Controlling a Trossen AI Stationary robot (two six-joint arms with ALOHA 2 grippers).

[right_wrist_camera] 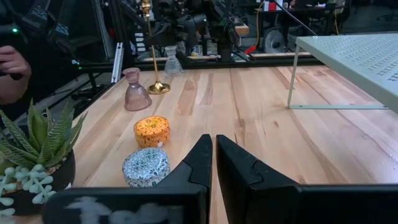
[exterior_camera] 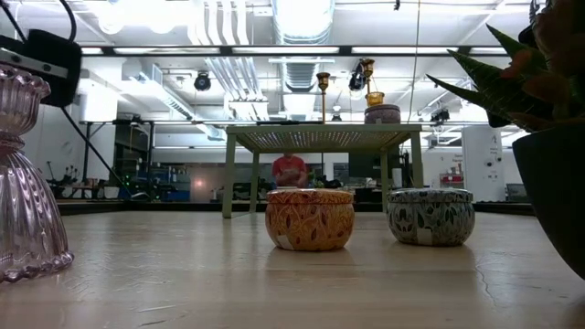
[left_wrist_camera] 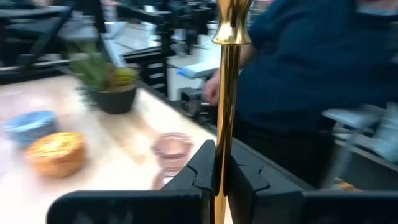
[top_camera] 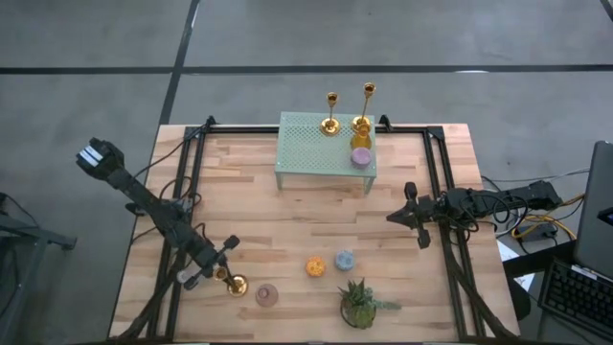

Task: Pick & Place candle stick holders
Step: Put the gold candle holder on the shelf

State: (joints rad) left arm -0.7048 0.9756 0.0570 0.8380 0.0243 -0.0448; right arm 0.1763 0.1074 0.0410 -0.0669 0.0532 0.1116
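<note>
One gold candlestick (top_camera: 235, 285) stands upright near the table's front left; its thin stem (left_wrist_camera: 227, 99) runs up through the left wrist view. My left gripper (top_camera: 218, 266) is shut on that stem. Two more gold candlesticks (top_camera: 331, 113) (top_camera: 365, 107) stand by their bases on the far part of the green mesh shelf (top_camera: 306, 153); they also show in the low view (exterior_camera: 323, 96) (exterior_camera: 367, 78). My right gripper (top_camera: 395, 218) is shut and empty over the table's right middle (right_wrist_camera: 214, 149). My left gripper pinches the candlestick's thin stem (left_wrist_camera: 222, 134) between its two fingers (left_wrist_camera: 200, 168), which lie across it. The fingers come about level, slanting from the table's far left. The candlestick stands upright, and its round base (right_wrist_camera: 158, 88) appears to rest on the table.
A pink glass holder (top_camera: 266, 295) stands just right of the held candlestick. An orange puck (top_camera: 315, 267), a blue puck (top_camera: 344, 260) and a potted plant (top_camera: 359, 303) sit at the front middle. A purple puck (top_camera: 360, 156) lies on the shelf. A person (left_wrist_camera: 323, 81) stands at the near edge.
</note>
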